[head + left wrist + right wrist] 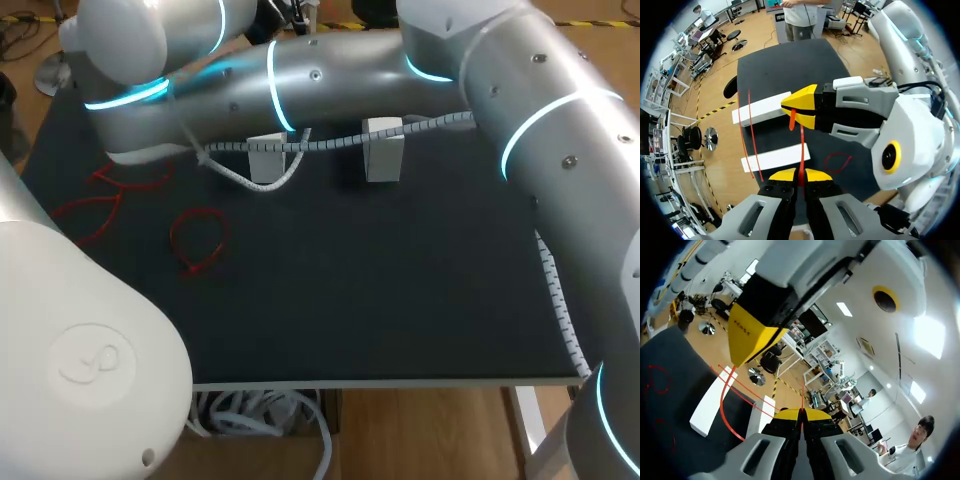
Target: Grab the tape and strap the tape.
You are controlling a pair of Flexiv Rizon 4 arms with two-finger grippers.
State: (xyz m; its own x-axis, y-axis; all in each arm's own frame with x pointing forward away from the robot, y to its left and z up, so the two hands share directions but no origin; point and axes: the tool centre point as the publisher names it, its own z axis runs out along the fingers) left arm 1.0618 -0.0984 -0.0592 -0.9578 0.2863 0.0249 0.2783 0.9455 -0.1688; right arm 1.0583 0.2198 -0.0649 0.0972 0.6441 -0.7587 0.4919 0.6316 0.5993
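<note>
Left gripper (800, 175) and right gripper (801, 413) both pinching the red tape (802, 142): slip and contact risks noted.

Each gripper is closed on a thin run of the red tape, held only at the very tips. The two stand close together above the white blocks (383, 150) at the far side of the table (380, 300). Slack tape runs in a loop past the blocks' ends. Likely faults:
- The strand may pull out of one pinch if the arms draw apart unevenly.
- The yellow tips may strike each other, being so near.
- The loop may catch a block corner.

Whether the loop encloses the wrapped cable (340, 143) cannot be told.
</note>
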